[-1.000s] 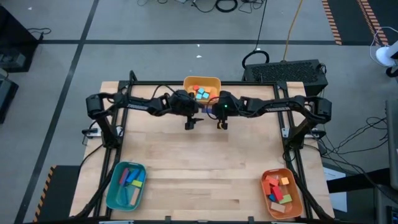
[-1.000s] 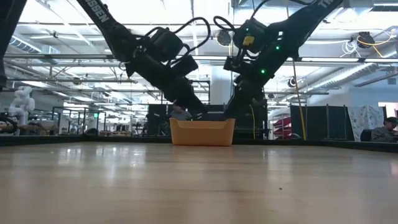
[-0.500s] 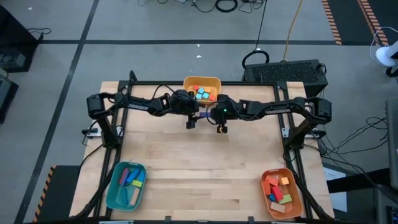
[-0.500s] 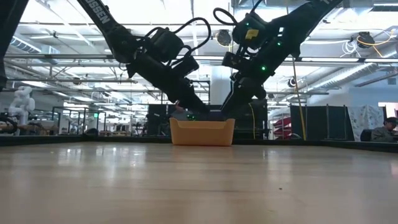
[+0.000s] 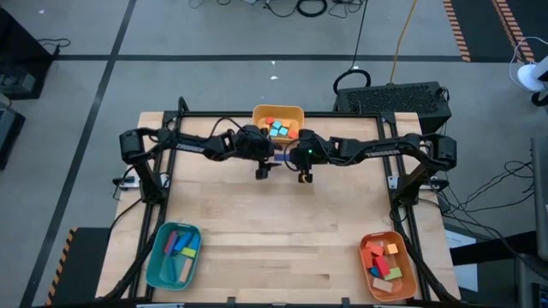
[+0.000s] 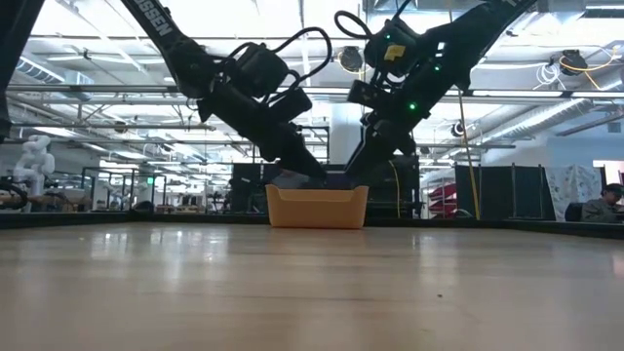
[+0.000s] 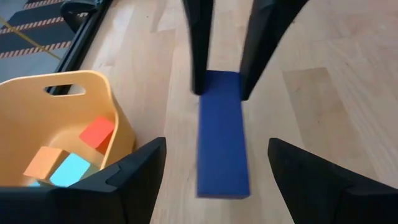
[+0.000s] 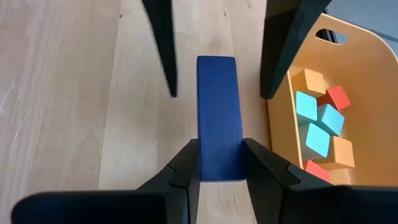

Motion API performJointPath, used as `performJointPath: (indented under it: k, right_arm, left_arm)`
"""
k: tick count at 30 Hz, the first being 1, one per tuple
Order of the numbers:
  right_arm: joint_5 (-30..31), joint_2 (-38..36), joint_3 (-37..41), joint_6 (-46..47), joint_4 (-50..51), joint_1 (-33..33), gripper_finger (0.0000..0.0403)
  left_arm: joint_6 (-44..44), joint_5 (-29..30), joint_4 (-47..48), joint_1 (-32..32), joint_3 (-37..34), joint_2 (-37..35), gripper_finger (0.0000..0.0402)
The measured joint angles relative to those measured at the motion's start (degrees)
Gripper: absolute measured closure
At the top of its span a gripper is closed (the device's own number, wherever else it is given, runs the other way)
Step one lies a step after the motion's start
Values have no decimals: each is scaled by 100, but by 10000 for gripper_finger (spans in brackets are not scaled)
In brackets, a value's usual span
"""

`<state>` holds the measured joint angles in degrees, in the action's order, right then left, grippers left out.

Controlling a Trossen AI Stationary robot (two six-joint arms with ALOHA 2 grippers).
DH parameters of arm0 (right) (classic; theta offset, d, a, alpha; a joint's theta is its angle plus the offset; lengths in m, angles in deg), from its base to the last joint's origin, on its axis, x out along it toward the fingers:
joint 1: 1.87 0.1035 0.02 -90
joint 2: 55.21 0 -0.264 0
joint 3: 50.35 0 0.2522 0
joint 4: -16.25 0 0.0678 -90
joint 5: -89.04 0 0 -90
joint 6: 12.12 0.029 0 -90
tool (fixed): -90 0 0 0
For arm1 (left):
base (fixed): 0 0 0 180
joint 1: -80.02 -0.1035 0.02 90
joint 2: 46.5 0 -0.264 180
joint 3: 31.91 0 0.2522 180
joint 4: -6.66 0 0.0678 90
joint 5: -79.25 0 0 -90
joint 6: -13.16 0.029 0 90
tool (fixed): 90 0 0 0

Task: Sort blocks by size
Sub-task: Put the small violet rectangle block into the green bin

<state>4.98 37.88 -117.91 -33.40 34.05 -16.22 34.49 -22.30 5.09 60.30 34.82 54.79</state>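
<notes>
A long blue block (image 8: 217,106) hangs in the air just in front of the yellow tray (image 5: 278,109) at the table's far middle. My right gripper (image 8: 219,165) is shut on one end of it. My left gripper (image 7: 217,180) faces it from the other side, open, with a finger on each side of the block's other end (image 7: 222,177) and a clear gap to both. In the high view both grippers meet beside the tray, around the block (image 5: 283,158). Small orange, red and teal cubes (image 8: 317,121) lie in the yellow tray. My right gripper pinches the block's two long sides at its end (image 8: 217,152) between its two fingers (image 8: 186,169). The fingers come slanting down from the table's right and lie along the block. The block sticks out ahead of them, lifted clear of the table.
A teal tray (image 5: 174,254) with long blocks stands at the near left corner. An orange tray (image 5: 383,263) with blocks is at the near right. Between them lies bare wooden table (image 5: 274,231). The yellow tray's wall (image 7: 121,118) is close beside both grippers.
</notes>
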Motion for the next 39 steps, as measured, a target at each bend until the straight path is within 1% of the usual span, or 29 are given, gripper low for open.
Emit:
performJointPath:
  k: [3,5,8,13,16,24,28,30,33,37,39]
  right_arm:
    - [2,1,0,0,-43,0,314]
    - [2,1,0,0,-63,0,314]
    - [2,1,0,0,-88,0,314]
    - [-11,0,0,-1,-81,0,314]
    - [-14,1,0,-1,-86,0,314]
    - [34,1,0,3,-88,52,314]
    - [136,1,0,221,-97,55,300]
    - [381,-11,0,339,-112,59,286]
    - [710,-141,0,512,-42,59,265]
    - [1434,-497,-2,1097,458,56,248]
    - [1634,-688,-2,1342,819,40,247]
  left_arm:
    - [1,-7,-2,35,0,0,125]
    - [1,-20,-11,40,0,0,138]
    - [-1,-20,-15,36,0,0,176]
    - [-2,-17,-15,36,0,0,254]
    - [-2,-15,-11,36,0,-2,286]
    - [-154,141,-2,40,0,-2,288]
    - [-371,198,-36,40,0,-2,288]
    - [-483,277,-40,36,0,-23,288]
    - [-690,633,104,51,-2,-154,288]
    - [-751,1264,584,141,-2,-500,288]
    - [-773,1496,849,221,-4,-716,288]
